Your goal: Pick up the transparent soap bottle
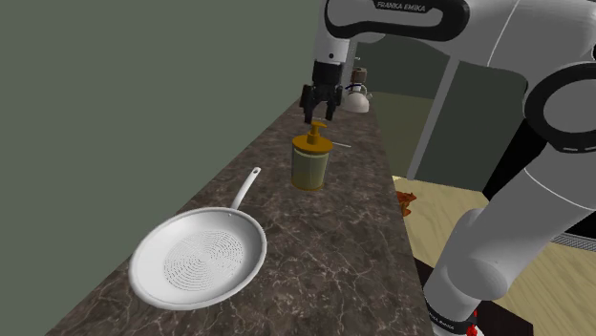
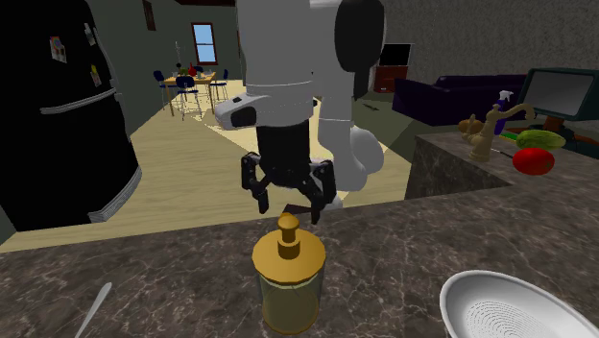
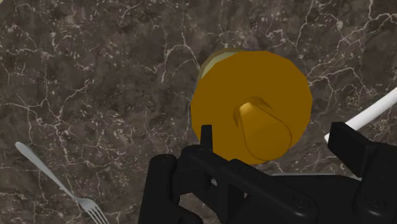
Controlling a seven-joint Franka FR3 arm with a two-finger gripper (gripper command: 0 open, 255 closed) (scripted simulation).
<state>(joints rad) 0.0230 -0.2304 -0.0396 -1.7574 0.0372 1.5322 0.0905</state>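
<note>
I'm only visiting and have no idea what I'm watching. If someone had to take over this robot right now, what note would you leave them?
Gripper: open, holding nothing, fingers pointing down just above the top of the soap bottle, not touching it.
Soap bottle: upright on the dark marble counter, with a yellowish see-through body and a golden cap and pump.
Nearby: a white pan lies apart from the bottle, toward the shoulder view's lower left. A fork lies off to one side.
Done: the gripper is roughly over the bottle.
Left: lower, close on the bottle, lift it.
</note>
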